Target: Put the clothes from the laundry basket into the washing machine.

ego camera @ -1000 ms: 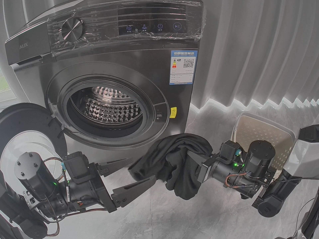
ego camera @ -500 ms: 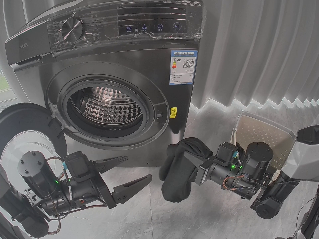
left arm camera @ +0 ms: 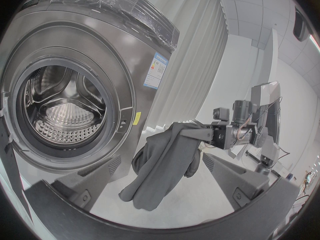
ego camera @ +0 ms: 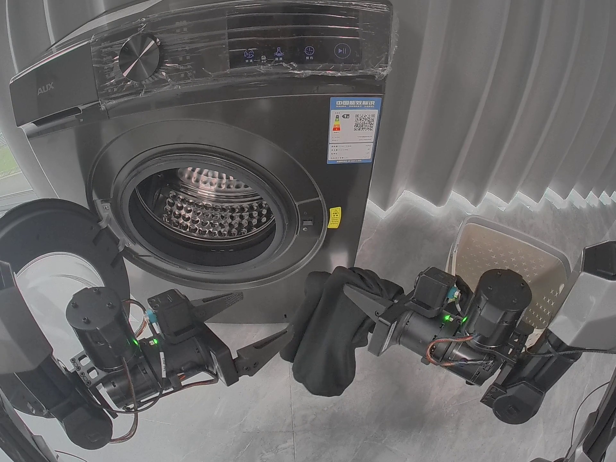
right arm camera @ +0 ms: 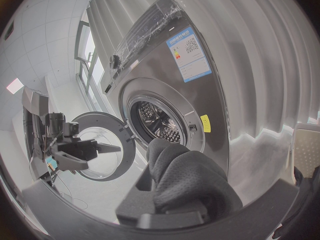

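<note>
A dark garment (ego camera: 330, 344) hangs bunched from my right gripper (ego camera: 351, 309), which is shut on it well above the floor, in front of the washing machine's (ego camera: 212, 210) lower right corner. The round door (ego camera: 45, 245) stands swung wide to the left, and the steel drum looks empty. My left gripper (ego camera: 266, 316) is open, low in front of the machine, with its lower fingertip right beside the garment's edge. In the left wrist view the garment (left arm camera: 163, 167) hangs beyond and between my open fingers (left arm camera: 100, 172). The beige laundry basket (ego camera: 507, 251) stands behind the right arm.
Pale curtains (ego camera: 500, 85) hang to the right of the machine and behind the basket. The light tiled floor (ego camera: 359, 425) spreads out in front. The open door (right arm camera: 103, 144) takes up room on the left side.
The garment slid off my left gripper's fingertip and now hangs from the right gripper alone, lower and bunched. The left arm drew back, then came right toward the garment again.
</note>
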Tool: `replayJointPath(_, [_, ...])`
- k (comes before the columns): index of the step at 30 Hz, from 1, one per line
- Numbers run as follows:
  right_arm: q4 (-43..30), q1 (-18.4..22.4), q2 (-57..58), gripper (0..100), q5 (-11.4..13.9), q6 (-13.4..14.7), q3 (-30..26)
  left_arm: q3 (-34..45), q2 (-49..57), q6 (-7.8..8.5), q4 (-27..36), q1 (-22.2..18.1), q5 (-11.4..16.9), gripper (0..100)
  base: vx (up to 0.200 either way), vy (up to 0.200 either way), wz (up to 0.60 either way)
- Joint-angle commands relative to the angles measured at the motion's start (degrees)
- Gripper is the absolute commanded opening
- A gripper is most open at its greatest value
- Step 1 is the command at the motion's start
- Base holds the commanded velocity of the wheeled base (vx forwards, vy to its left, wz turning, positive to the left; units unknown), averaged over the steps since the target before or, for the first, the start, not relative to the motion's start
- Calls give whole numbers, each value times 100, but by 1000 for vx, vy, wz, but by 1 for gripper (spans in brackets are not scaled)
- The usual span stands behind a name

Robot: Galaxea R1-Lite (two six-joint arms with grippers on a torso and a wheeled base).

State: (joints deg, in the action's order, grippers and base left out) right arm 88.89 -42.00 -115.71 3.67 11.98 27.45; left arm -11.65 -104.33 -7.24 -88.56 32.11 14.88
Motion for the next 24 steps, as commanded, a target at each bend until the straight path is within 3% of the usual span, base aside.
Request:
replayJointPath(1, [-4,-72,110,0,81,-3,137,-56,-246,109,-3,-29,-65,100,0,0,0])
replayJointPath(6, [-4,-309,146,0,116,-3,269,-135,-475,311,-12,-47,-205,100,0,0,0])
replayJointPath(24, [5,-599,137,0,178,15,515,-355,-870,381,-20,-12,-223,100,0,0,0])
